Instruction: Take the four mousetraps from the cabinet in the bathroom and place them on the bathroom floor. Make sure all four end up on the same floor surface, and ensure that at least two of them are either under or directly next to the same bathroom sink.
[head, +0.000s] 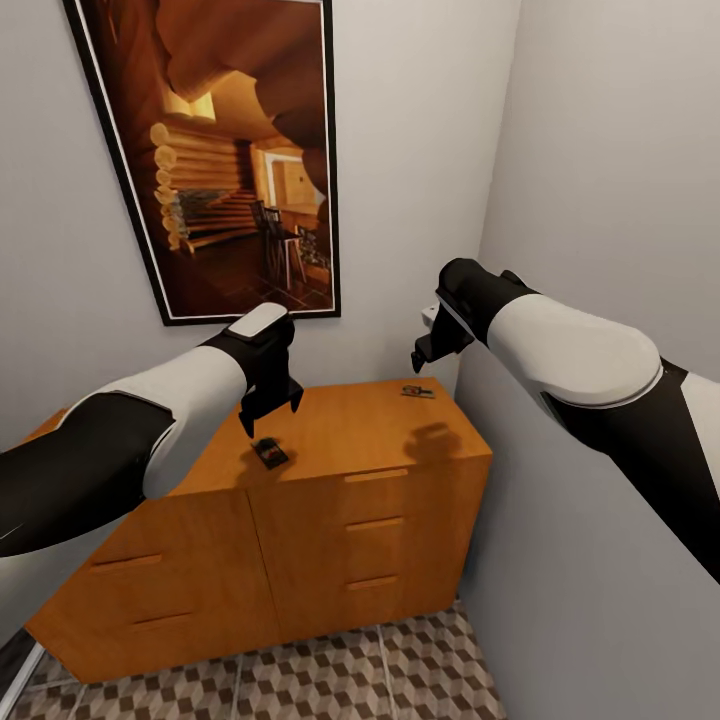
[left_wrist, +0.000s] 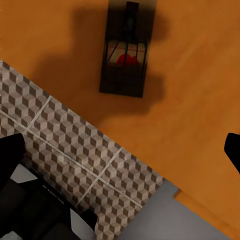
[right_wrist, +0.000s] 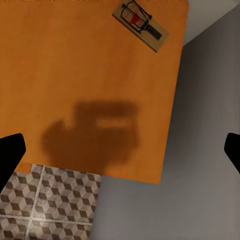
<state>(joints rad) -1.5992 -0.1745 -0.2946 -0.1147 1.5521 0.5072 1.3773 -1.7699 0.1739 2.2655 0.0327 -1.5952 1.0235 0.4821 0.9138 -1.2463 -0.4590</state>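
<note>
The orange-brown cabinet (head: 340, 440) stands against the wall in a corner. Two mousetraps lie on its top. One mousetrap (head: 270, 453) lies near the front edge, directly below my left gripper (head: 272, 413), which hangs open a short way above it. In the left wrist view this mousetrap (left_wrist: 125, 55) looks dark in the gripper's shadow. The other mousetrap (head: 418, 391) lies at the back right corner of the top, below my open right gripper (head: 425, 355), and its tan board (right_wrist: 140, 25) is plain in the right wrist view. Cube-patterned bathroom floor (head: 300, 680) runs along the cabinet's front.
A large framed picture (head: 230, 150) hangs on the wall above the cabinet. A grey side wall (head: 600, 150) runs close along the cabinet's right end, beside my right arm. The cabinet's drawers (head: 375, 525) are shut.
</note>
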